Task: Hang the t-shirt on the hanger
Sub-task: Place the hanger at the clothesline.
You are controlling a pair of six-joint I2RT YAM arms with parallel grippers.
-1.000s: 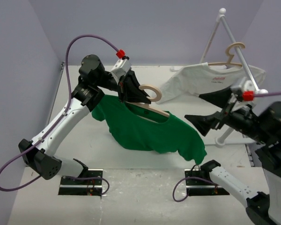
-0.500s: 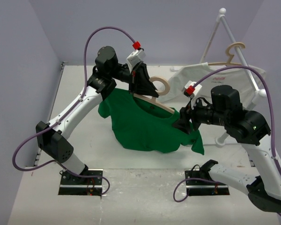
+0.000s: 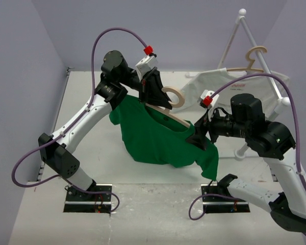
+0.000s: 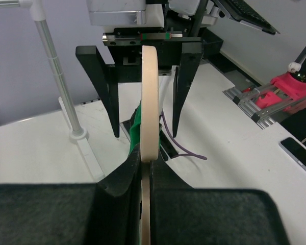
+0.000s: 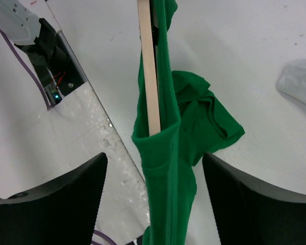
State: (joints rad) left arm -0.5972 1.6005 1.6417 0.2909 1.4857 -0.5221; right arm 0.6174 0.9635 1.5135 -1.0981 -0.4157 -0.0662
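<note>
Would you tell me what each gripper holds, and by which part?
Left gripper grips the hanger near its hook's base; right gripper, open, holds nothing.

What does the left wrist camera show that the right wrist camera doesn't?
Only the left wrist view shows the left gripper shut on the hanger, seen edge-on, and a rack pole behind it. Only the right wrist view looks out through the open right gripper, with the t-shirt framed between its fingers and the hanger's arm end tucked inside the shoulder. Both show the hanger and green cloth.
</note>
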